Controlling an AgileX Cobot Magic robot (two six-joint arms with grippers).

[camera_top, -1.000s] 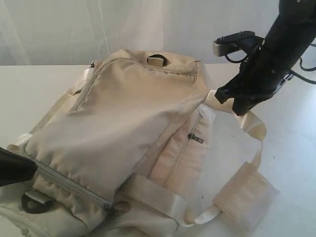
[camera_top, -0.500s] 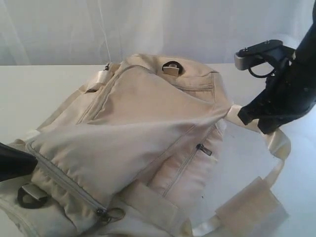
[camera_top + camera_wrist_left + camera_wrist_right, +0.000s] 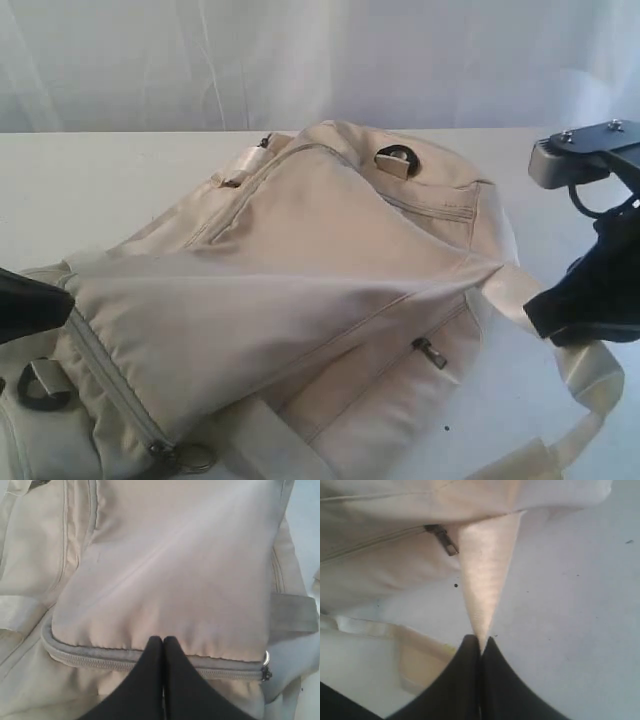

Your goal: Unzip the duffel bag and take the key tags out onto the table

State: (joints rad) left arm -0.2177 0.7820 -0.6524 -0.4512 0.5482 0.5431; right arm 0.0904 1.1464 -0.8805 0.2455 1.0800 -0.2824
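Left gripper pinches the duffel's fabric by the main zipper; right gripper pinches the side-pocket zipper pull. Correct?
No: the right gripper pinches the webbing strap; the zipper pull lies apart, as the right wrist view shows. The left gripper pinches nothing.

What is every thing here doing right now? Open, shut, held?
duffel bag, zipped shut, fabric stretched tight
main zipper, closed
side pocket zipper, closed
webbing strap, pulled taut
left end effector, shut on nothing, beside the main zipper
right end effector, shut on the webbing strap
key tags, not visible
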